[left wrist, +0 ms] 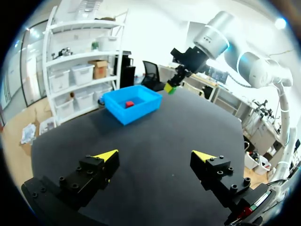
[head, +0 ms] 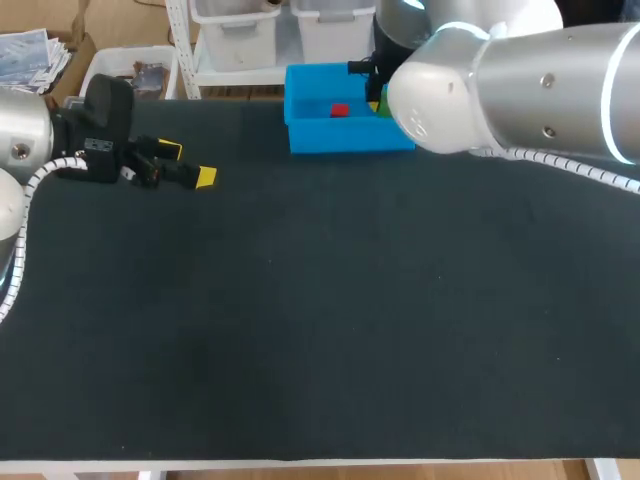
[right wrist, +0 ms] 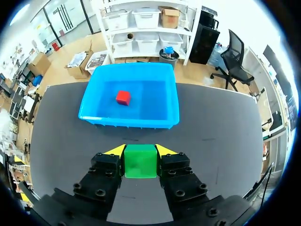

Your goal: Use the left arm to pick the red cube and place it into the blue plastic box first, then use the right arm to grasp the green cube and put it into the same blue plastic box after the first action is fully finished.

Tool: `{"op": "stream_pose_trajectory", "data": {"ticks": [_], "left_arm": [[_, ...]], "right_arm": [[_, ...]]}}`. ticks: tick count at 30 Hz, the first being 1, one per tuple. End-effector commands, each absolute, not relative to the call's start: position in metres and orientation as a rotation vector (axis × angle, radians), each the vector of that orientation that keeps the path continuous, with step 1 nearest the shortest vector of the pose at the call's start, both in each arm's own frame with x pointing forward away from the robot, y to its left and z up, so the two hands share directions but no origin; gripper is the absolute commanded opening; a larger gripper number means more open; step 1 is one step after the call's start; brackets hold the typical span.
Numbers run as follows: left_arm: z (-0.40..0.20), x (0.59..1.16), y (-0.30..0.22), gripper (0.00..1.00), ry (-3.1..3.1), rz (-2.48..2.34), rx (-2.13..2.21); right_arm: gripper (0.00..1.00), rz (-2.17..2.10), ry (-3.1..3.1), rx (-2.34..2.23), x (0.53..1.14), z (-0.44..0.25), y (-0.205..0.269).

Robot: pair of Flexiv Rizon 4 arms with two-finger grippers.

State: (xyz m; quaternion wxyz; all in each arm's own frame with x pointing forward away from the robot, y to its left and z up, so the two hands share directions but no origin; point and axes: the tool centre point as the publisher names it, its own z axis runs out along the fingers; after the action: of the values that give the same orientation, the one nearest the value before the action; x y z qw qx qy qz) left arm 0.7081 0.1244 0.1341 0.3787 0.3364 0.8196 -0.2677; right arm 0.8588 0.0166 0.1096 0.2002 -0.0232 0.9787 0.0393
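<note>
The red cube (head: 339,110) (right wrist: 123,97) (left wrist: 129,103) lies inside the blue plastic box (head: 300,135) (right wrist: 89,106) (left wrist: 115,107) at the table's far edge. My right gripper (right wrist: 140,150) (left wrist: 170,86) is shut on the green cube (right wrist: 140,161) (left wrist: 173,88) and holds it in the air just short of the box's near wall. In the head view the right arm hides most of that cube; a green edge (head: 381,104) shows by the box's right side. My left gripper (head: 188,164) (left wrist: 155,157) rests open and empty low over the table's far left.
The black table (head: 320,320) spreads wide in front of the box. My right arm's big white elbow (head: 440,90) hangs over the box's right end.
</note>
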Motion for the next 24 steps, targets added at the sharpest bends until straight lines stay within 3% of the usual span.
{"op": "stream_pose_trajectory", "data": {"ticks": [1,8,24], "left_arm": [[0.132,0.707,0.126,1.0,2.08,-0.689,0.857],[0.132,0.707,0.126,1.0,2.08,-0.689,0.857],[0.132,0.707,0.126,1.0,2.08,-0.689,0.857]], "right_arm": [[0.0,0.109,2.729,-0.062,0.856,0.11,0.016],[0.0,0.118,2.727,-0.06,0.859,0.11,0.015],[0.0,0.139,2.668,-0.055,0.955,0.116,0.013]]}}
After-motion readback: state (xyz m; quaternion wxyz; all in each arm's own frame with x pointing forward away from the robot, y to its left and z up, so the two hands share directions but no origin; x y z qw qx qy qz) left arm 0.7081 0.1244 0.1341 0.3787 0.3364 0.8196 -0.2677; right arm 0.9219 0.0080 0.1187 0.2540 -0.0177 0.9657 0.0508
